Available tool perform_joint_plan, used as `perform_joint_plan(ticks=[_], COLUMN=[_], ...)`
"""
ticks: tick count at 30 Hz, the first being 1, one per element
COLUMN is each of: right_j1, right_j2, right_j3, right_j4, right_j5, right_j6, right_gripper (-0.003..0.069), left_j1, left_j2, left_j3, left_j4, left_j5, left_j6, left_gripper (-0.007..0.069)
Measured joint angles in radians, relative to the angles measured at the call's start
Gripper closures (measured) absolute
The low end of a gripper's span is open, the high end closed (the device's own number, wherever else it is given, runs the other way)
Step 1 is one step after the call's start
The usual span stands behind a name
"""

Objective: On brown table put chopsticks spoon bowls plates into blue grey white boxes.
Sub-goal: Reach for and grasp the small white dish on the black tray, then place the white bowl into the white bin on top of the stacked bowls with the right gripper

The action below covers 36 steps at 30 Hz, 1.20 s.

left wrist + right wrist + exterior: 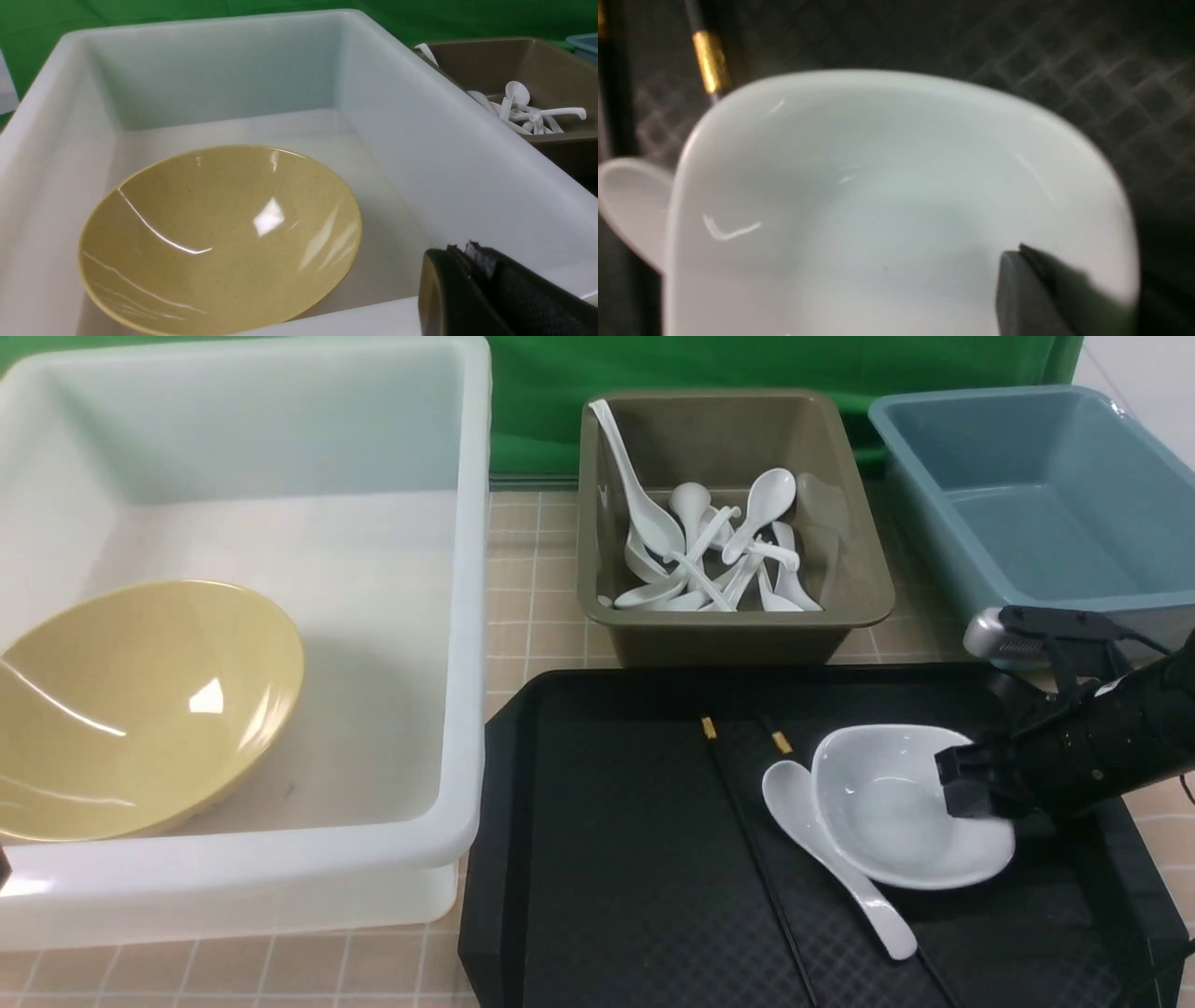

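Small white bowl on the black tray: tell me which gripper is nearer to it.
Right. The right gripper reaches over the rim of the small white bowl. The left gripper is far off, by the white box.

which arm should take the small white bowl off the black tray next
Right. The right gripper is at the rim of the small white bowl on the black tray, one finger over its inside. The left gripper sits by the white box holding the yellow bowl.
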Motion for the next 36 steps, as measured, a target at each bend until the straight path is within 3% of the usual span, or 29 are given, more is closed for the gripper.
perform_joint_plan(ticks=[2, 5, 12, 18, 19, 22, 27, 30, 36], right_j1=[0.0, 0.001, 0.048, 0.331, 0.342, 0.511, 0.625, 0.681, 0.768], right_j2=[-0.026, -0.136, -0.339, -0.342, -0.335, -0.163, 0.1, 0.305, 0.587], right_j3=[-0.001, -0.001, -0.063, -0.335, -0.344, -0.5, -0.732, -0.996, -1.45], right_j4=[0.001, -0.003, -0.009, 0.077, 0.078, 0.084, 0.045, -0.151, -0.67], right_j5=[0.013, 0.048, 0.09, 0.007, 0.001, -0.046, 0.003, 0.097, 0.355], right_j6=[-0.016, -0.037, -0.031, -0.073, -0.073, -0.126, -0.174, -0.117, 0.115], right_gripper=[0.0491, 0.0584, 0.0589, 0.0589, 0.0589, 0.0589, 0.0589, 0.0589, 0.0588], left_j1=[0.0, 0.0, 0.0, 0.0, 0.0, 0.0, 0.0, 0.0, 0.0], left_j2=[0.0, 0.0, 0.0, 0.0, 0.0, 0.0, 0.0, 0.0, 0.0], left_j3=[0.0, 0.0, 0.0, 0.0, 0.0, 0.0, 0.0, 0.0, 0.0], left_j4=[-0.001, -0.001, -0.001, -0.001, -0.001, -0.001, -0.001, -0.001, -0.001], left_j5=[0.0, 0.0, 0.0, -0.016, -0.017, -0.051, -0.068, -0.068, -0.068], left_j6=[0.0, 0.001, 0.001, 0.001, 0.001, 0.001, 0.001, 0.0, 0.0], left_gripper=[0.0623, 0.0623, 0.0623, 0.0623, 0.0623, 0.0623, 0.0623, 0.0623, 0.0623])
